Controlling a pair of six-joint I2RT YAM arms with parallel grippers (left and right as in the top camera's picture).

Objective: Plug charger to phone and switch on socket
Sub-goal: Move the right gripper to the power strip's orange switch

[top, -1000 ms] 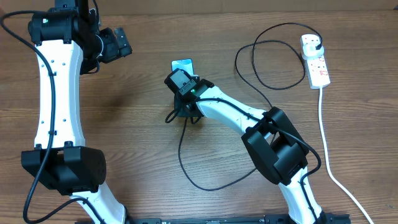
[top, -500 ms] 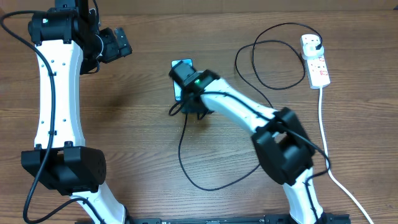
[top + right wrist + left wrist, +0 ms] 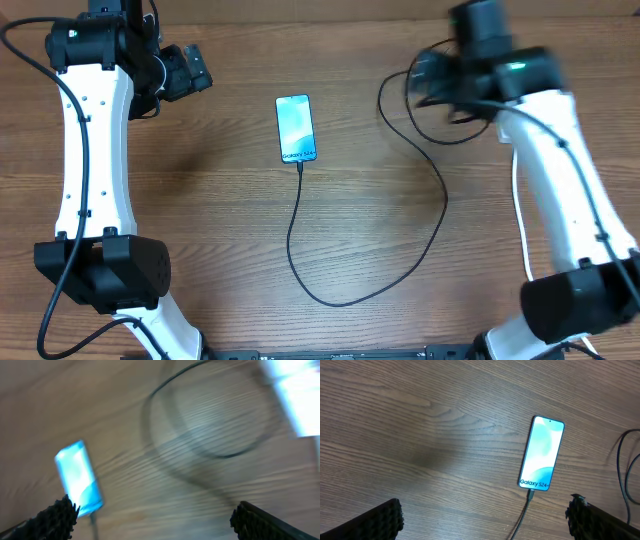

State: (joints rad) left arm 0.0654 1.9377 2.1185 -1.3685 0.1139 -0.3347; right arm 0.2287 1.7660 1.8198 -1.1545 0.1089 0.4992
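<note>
Both the left end effector (image 3: 195,68) and the right end effector (image 3: 155,520) gape wide, empty. The phone (image 3: 296,128) lies screen-up on the bench (image 3: 200,220), with the charger (image 3: 292,235) plugged into its near edge.

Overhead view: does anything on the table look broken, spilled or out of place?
Nothing stands out. The phone lies flat with its screen lit, and the charger is plugged into its lower end and trails away in loose loops.
</note>
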